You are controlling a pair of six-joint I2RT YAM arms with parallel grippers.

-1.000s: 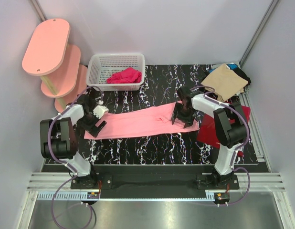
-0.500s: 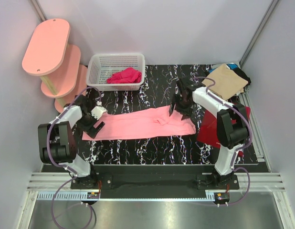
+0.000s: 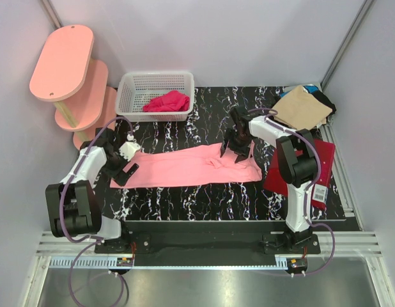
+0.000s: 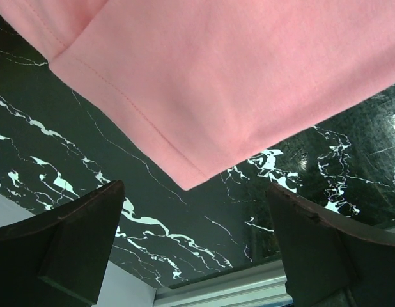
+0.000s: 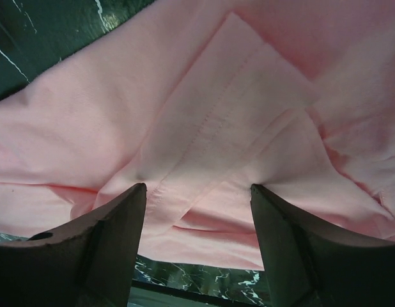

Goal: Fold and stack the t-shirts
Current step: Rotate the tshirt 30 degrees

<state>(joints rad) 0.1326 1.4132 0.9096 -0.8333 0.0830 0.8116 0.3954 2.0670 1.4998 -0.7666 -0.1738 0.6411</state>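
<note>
Nearest, the left wrist view shows what the overhead view cannot. The left tool (image 4: pixel 194 192) is spread wide and holds nothing, and a stitched corner of the pink t-shirt (image 4: pixel 236 77) lies just beyond its fingertips on the black marbled counter (image 4: pixel 89 160).

From above, that shirt (image 3: pixel 185 167) lies stretched out flat across the counter (image 3: pixel 204 199), with the left tool (image 3: pixel 124 165) at its left end. The right tool (image 3: pixel 234 148) is at its far edge, right of centre. The right wrist view shows this tool (image 5: pixel 197 188) with its fingers apart over a puckered, hemmed fold, pinching nothing.

Only the overhead view shows these:
- Right of the pink shirt lies a dark red shirt (image 3: pixel 322 157).
- Beyond it lie a tan shirt (image 3: pixel 304 109) and a black one (image 3: pixel 326 101).
- A white basket (image 3: pixel 156 76) stands beyond its left half.

Since a second ago, the right tool has moved only slightly.
</note>
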